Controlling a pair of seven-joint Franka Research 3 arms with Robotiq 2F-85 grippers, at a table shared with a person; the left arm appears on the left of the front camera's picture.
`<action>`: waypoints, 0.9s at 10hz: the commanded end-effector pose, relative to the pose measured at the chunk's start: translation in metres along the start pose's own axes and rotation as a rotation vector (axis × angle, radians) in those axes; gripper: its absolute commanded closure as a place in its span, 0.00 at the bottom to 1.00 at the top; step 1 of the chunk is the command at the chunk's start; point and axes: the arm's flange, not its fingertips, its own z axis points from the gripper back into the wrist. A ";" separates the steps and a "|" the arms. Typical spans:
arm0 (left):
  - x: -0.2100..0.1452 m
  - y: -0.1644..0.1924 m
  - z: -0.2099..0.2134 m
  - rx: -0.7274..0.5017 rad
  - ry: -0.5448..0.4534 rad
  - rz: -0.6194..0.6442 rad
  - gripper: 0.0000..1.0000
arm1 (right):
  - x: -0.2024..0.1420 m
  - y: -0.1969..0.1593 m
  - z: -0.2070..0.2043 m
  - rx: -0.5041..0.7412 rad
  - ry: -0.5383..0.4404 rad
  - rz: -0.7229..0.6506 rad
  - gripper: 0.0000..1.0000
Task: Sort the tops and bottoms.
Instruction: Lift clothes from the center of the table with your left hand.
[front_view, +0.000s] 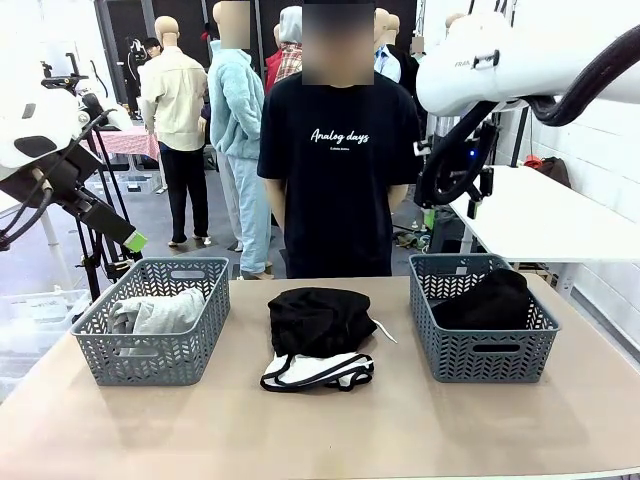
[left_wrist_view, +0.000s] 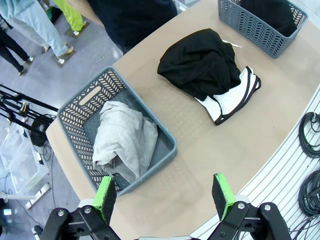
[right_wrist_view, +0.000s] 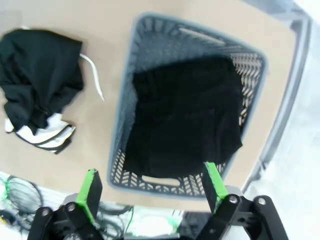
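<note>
The left gripper (left_wrist_view: 162, 192) is hanging at the bottom of the left wrist view with its green-padded fingers spread wide and gripping nothing, over the near corner of the left grey basket (left_wrist_view: 165, 150). The right gripper (right_wrist_view: 150, 187) is likewise standing open and empty at the bottom of the right wrist view, over the right grey basket (right_wrist_view: 122, 125).

In the front view, a bare stretch of the tan table (front_view: 320, 435) is filling the lower frame. Just beyond it, at centre, the white shorts (front_view: 318, 372) with black piping are lying flat. A loose black garment (front_view: 318, 320) is sitting heaped on their far half and covering most of them, and a white drawstring (front_view: 385, 330) is trailing out to the right. At middle left, the left basket is holding the light grey knit top (front_view: 155, 312), crumpled. At middle right, the right basket is holding a second black garment (front_view: 485, 298), which is bulging above the rim.

A person in a black printed T-shirt (front_view: 340, 170) is standing at the table's far edge, at upper centre, arms down. A white side table (front_view: 540, 215) is showing behind the right basket, and a grey floor is stretching away at upper left.
</note>
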 end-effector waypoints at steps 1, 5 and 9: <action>-0.002 0.001 0.000 -0.004 0.001 0.001 0.00 | -0.057 -0.001 0.026 0.063 -0.215 0.145 0.00; -0.002 0.001 0.000 -0.004 0.001 0.001 0.00 | -0.122 -0.017 0.062 0.196 -0.377 0.274 0.00; -0.002 0.001 0.000 -0.004 0.001 0.001 0.00 | -0.116 -0.022 0.060 0.315 -0.406 0.369 0.00</action>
